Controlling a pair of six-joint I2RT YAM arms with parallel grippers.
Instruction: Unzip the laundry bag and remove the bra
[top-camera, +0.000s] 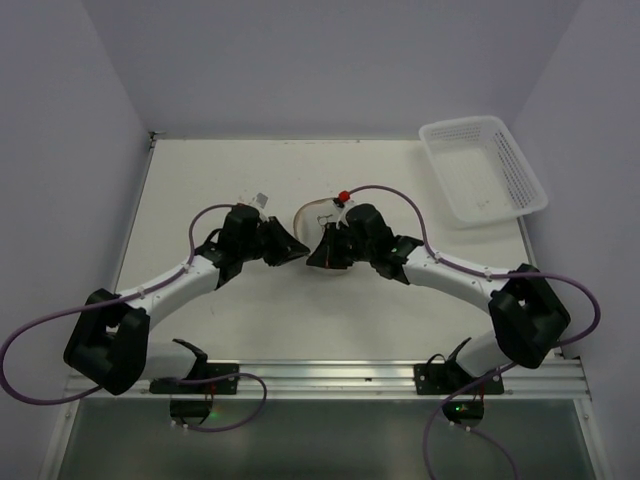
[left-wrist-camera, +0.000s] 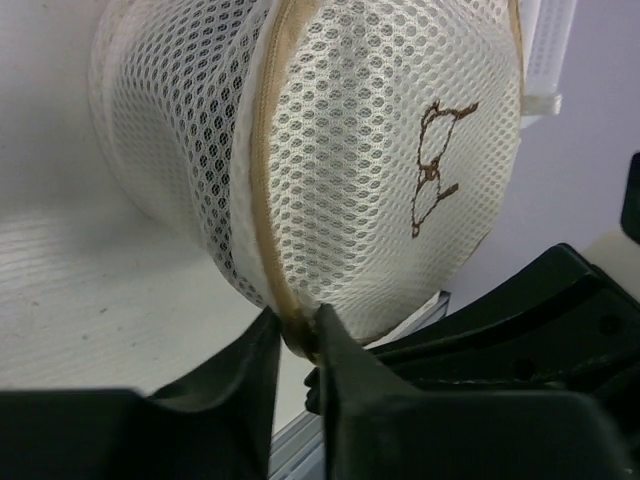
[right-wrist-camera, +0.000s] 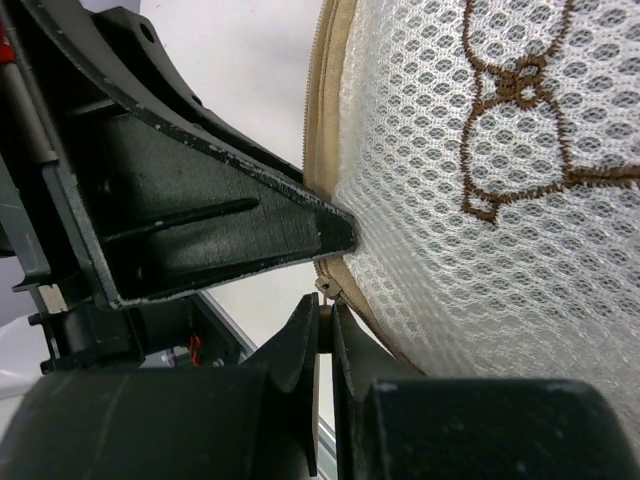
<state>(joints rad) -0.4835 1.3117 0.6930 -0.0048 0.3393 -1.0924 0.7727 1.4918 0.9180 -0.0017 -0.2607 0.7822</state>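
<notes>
Laundry bag: tipped on edge, tan rim upright
Left gripper: nipped onto tan rim
Right gripper: closed on zip pull

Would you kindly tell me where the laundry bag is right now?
In the top view the laundry bag sits mid-table, gripped between the left gripper and the right gripper; the white basket lies at the far right corner.

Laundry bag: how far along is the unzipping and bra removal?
Done: the laundry bag is gripped from two sides. In hand: the left pincer pinches the tan rim; the right pincer is shut at the zip pull. Remaining: the zip looks closed, and no bra is out.
</notes>
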